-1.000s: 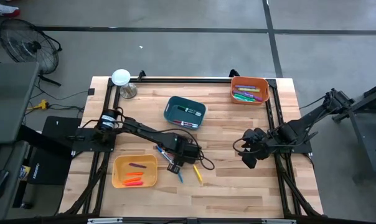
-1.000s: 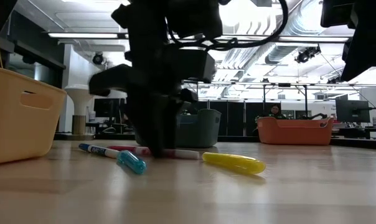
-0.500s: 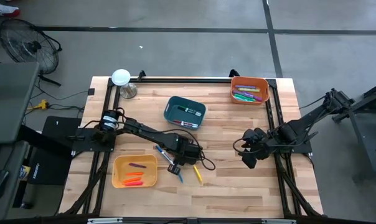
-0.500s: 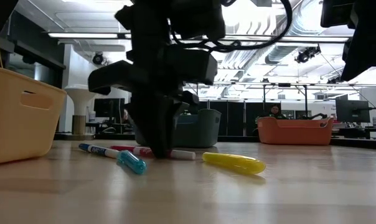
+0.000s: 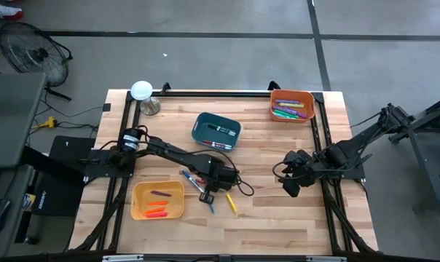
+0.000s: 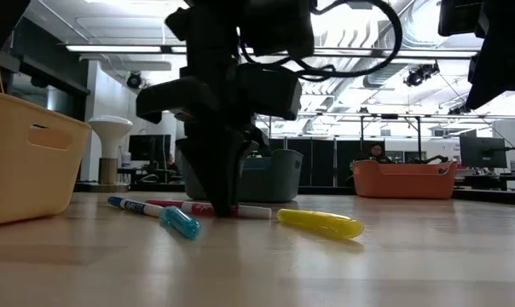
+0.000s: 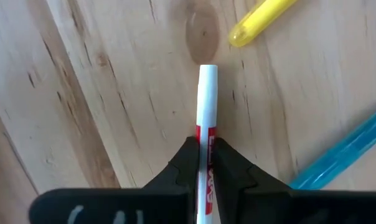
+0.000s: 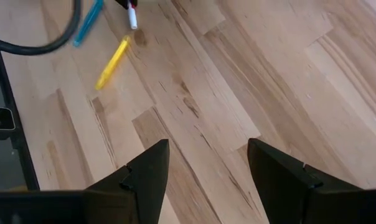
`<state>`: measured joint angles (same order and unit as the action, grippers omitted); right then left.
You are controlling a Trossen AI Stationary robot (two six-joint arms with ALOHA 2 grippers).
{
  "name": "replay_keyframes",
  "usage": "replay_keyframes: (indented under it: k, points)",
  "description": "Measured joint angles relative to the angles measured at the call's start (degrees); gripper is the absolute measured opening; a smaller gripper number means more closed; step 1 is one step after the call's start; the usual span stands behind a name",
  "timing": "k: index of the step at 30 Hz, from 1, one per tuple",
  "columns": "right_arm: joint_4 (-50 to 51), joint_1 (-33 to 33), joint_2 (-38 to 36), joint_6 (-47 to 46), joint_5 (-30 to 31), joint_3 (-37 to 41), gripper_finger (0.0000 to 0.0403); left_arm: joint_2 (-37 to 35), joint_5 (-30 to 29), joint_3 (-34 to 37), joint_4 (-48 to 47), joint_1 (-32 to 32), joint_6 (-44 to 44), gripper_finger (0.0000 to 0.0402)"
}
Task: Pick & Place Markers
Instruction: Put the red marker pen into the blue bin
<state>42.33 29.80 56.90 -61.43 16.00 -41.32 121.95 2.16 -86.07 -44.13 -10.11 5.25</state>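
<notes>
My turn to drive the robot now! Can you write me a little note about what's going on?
Left end effector: shut on the white marker, down at the table's middle; marker not lifted yet.
Right end effector: open, empty, waiting at the table's right side.
Loose on the wood beside the white one: a yellow marker and a blue marker.
Done: some markers already lie in the yellow bin, orange bin and teal bin.
Left: bin the white marker, then the loose ones.

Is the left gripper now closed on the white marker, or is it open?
Closed. In the left wrist view the left gripper has both fingers pressed against the white marker, which lies flat on the table.
</notes>
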Motion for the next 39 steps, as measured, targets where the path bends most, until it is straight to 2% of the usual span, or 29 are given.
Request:
replay_keyframes:
  k: [4, 9, 14, 17, 21, 32, 39]
  points:
    - [0.0, 0.0, 0.0, 0.2, 0.1, 0.0, 0.0206, 0.4, -0.4, -5.0, -4.8, 0.9, 0.7, 0.0017]
    - [0.0, 0.0, 0.0, 0.8, 0.2, 0.0, 0.0206, 0.5, -6.2, -12.7, -11.1, 2.0, 3.9, 0.0017]
    - [0.0, 0.0, 0.0, 1.5, 0.3, 0.0, 0.0206, 0.5, -7.1, -20.0, -20.7, 3.0, 5.5, 0.0017]
    - [0.0, 0.0, 0.0, 1.9, 0.4, 0.0, 0.0206, 0.4, -10.1, -23.7, -25.3, 3.9, 7.7, 0.0015]
    - [0.0, 0.0, 0.0, 2.4, 0.5, 0.0, 0.0206, 0.3, -12.3, -27.9, -28.5, 6.1, 9.8, 0.0015]
    - [0.0, 0.0, 0.0, 2.4, 0.4, 0.0, 0.0206, 0.3, -13.2, -29.9, -29.0, 16.0, 15.9, 0.0015]
    - [0.0, 0.0, 0.0, 1.1, 0.4, 0.0, 0.0206, 0.3, -9.8, -29.0, -25.8, 22.0, 21.5, 0.0015]
